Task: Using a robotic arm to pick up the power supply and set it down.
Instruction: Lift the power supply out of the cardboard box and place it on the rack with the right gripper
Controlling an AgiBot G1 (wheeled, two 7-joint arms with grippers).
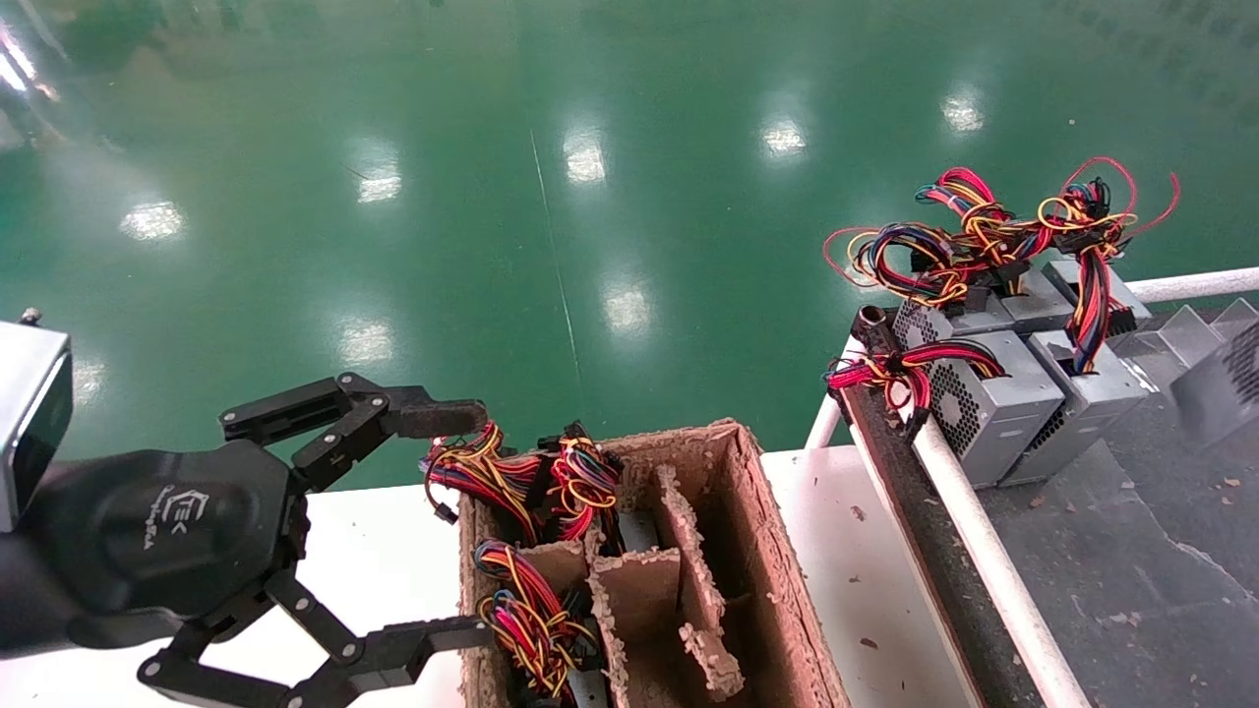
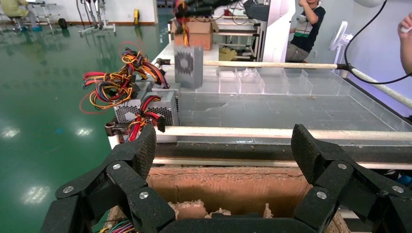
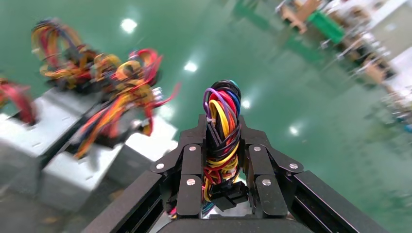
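Observation:
My right gripper (image 3: 222, 128) is shut on the coloured wire bundle (image 3: 221, 104) of a power supply. The left wrist view shows that grey box (image 2: 188, 66) hanging by its wires above the far end of the dark table. It also shows at the right edge of the head view as a grey perforated shape (image 1: 1220, 388). My left gripper (image 1: 457, 526) is open at the left wall of the cardboard box (image 1: 757, 551). Nothing lies between its fingers (image 2: 145, 145). Wire bundles (image 1: 531, 477) stick up from the box's left cells.
Several more power supplies (image 1: 993, 403) with tangled wires stand together at the near corner of the dark table (image 1: 1131, 551), behind a white rail (image 1: 974, 551). Clear plastic trays (image 2: 272, 82) line the table's far side. People stand beyond it.

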